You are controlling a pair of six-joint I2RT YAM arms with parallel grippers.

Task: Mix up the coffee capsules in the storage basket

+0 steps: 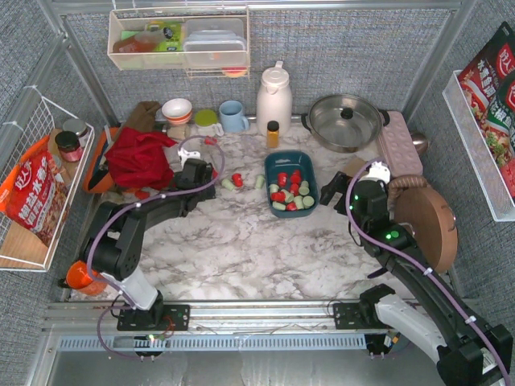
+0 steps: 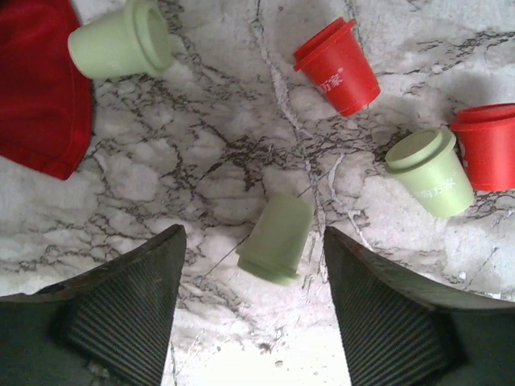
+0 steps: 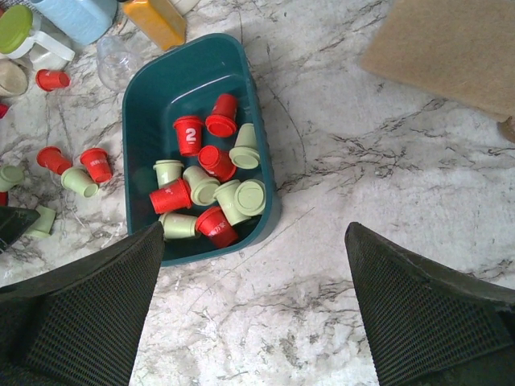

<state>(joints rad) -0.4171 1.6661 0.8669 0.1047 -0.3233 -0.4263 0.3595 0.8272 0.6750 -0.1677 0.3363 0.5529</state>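
Left tool (image 2: 253, 232) gapes wide around a pale green capsule (image 2: 276, 237) lying on the tabletop (image 2: 201, 161). Right tool (image 3: 253, 233) hangs wide apart, empty, with the storage basket (image 3: 153, 96) of coffee capsules (image 3: 211, 181) at its eleven o'clock.

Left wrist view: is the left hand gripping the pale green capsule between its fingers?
No, the pale green capsule lies on the marble between the open fingers, touching neither.

red tapered plastic coffee capsules (image 3: 188, 133): bright red, one with a white "2"
pale green tapered plastic coffee capsules (image 3: 249, 197): pale green
shallow plastic storage basket (image 3: 189, 80): dark teal, plain
marble-look tabletop (image 1: 241, 241): white, grey veins
crumpled red cloth (image 1: 138, 157): solid red
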